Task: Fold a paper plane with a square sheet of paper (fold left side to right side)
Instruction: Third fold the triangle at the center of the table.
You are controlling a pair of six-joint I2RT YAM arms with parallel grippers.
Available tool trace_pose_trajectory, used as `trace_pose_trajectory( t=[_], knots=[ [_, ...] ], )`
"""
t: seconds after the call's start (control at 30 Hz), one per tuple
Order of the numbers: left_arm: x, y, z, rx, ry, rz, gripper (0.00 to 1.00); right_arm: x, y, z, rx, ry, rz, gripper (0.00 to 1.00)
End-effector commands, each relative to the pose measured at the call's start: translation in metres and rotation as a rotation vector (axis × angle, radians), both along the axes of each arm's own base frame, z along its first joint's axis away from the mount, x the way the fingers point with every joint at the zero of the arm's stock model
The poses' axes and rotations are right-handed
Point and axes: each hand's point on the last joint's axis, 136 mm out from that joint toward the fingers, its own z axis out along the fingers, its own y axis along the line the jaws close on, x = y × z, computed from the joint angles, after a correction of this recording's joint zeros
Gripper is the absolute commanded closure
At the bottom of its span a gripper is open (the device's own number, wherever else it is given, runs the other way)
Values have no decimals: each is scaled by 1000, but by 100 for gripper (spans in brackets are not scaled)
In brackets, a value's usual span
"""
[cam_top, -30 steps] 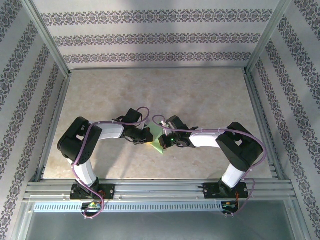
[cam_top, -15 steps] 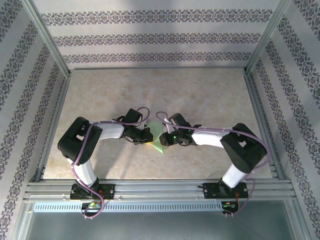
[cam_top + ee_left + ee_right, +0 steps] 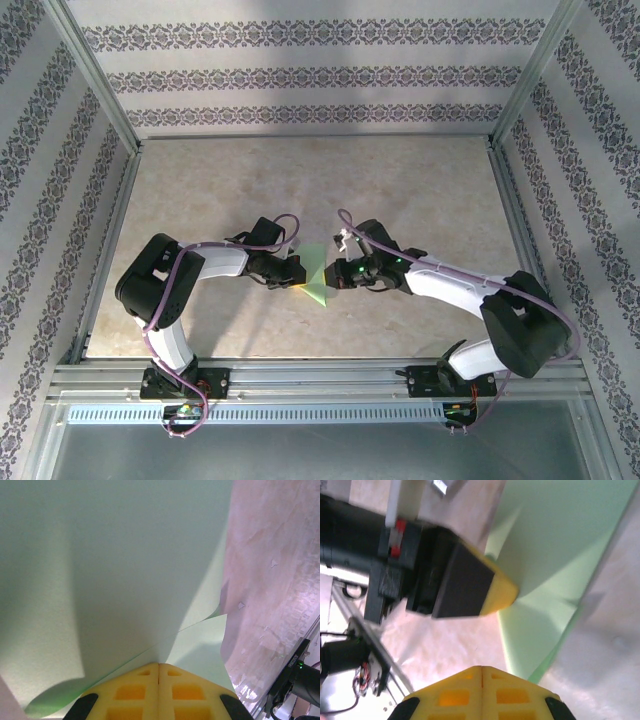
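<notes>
Standing by the rig, I am seeing the two arms reaching inward and meeting near the middle of the marbled table [image 3: 300, 180], where the pale green square sheet of paper [image 3: 316, 274] is lying between them. From above it is showing as a small pointed shape, its tip aiming toward the arm bases. The left end effector [image 3: 293, 272] is sitting at the sheet's left edge with its yellow fingers pressed flat together. In its own wrist view the tips [image 3: 159, 667] are meeting a crease where one flap of the paper [image 3: 125, 555] is rising up and curling over another. I cannot tell whether a layer is actually pinched between them. The right wrist view is showing that same left tip [image 3: 506, 592] touching the paper's edge [image 3: 560, 535]. The right end effector [image 3: 336, 275] is hovering just beside the sheet's right side, its fingers [image 3: 445, 700] also closed tight with nothing between them, close to a corner of the paper.
</notes>
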Motion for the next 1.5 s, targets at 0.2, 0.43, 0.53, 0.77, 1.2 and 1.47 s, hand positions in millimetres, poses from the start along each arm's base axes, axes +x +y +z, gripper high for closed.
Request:
trace_pose_trajectory(
  t=[0.2,0.43,0.53,0.77,1.2,1.47],
  knots=[
    [-16,18,-34,127,56,2,98,-26,27,-31,28,198,38,100],
    [-16,18,-33,129,56,0,98,-23,23,-45,-8,207,5,100],
    [-15,18,-33,129,54,-1,98,-26,20,-53,-28,225,0,100],
    [-14,17,-32,127,52,-3,98,-28,15,-64,-59,244,-16,100],
    [-16,18,-33,132,55,-7,98,-32,9,-78,-96,271,-29,100],
    [-17,18,-33,135,57,-7,98,-35,9,-82,-105,287,-25,100]
  ],
)
